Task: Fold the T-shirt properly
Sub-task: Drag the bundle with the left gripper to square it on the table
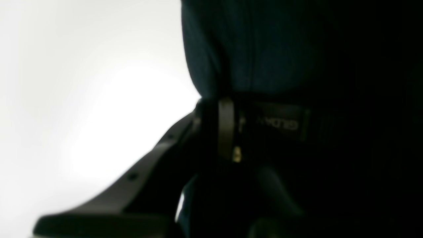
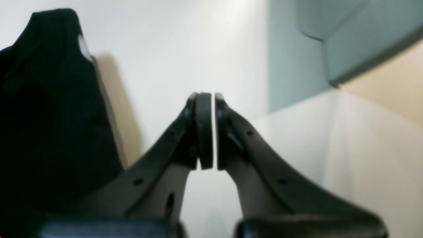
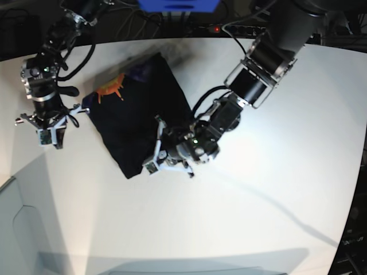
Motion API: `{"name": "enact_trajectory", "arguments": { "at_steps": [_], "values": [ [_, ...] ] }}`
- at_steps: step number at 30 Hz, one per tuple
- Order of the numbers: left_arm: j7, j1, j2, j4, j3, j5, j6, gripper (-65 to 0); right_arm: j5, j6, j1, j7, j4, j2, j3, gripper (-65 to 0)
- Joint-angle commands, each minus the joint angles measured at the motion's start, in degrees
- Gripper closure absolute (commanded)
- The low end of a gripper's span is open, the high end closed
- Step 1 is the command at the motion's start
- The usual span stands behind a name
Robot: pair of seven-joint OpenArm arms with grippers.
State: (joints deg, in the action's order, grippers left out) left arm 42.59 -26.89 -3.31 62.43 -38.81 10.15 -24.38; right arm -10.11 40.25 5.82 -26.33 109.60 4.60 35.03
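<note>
The T-shirt (image 3: 137, 114) is seen bunched into a dark folded slab on the white table (image 3: 275, 183), orange print toward the far-left corner; cables and a blue box (image 3: 178, 4) are noted past the table's far edge. The left gripper (image 3: 153, 156) is clamped on the shirt's near-right edge, its wrist view mostly blocked by black cloth and the neck label (image 1: 281, 124). The right gripper (image 2: 213, 130) is closed on nothing, just beside the shirt's left edge.

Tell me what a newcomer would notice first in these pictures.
The black T-shirt, folded into a compact bundle, lies mid-table with an orange print at its far corner. The left gripper is clamped on the bundle's near edge, while the right gripper hangs shut and empty beside it.
</note>
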Motion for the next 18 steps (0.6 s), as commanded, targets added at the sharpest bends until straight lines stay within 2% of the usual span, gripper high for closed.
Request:
{"name": "enact_trajectory", "arguments": {
  "at_steps": [1,5,10,18],
  "values": [
    [-0.3,-0.8,0.8,-0.9,-1.2,-0.9,-0.1,0.0,0.6,-0.2,-0.9,1.3,1.0,-0.3,2.1,0.0],
    [-5.4,-2.2,3.1,-5.6,-4.6,-3.0,-0.1,0.0,0.6,-0.2,-2.4,1.1,1.0,0.3,9.0,0.0],
    [-8.5,-5.4,5.6,-11.7,-10.9,-3.3,-0.1,0.0,0.6,-0.2,-1.9,1.0,1.0,0.9,12.9,0.0],
    [-8.9,-11.7,9.8,-17.3,-22.0,-3.3,-0.1,0.0,0.6,-0.2,-1.4,1.3,1.0,3.4,16.4,0.0]
  ]
}}
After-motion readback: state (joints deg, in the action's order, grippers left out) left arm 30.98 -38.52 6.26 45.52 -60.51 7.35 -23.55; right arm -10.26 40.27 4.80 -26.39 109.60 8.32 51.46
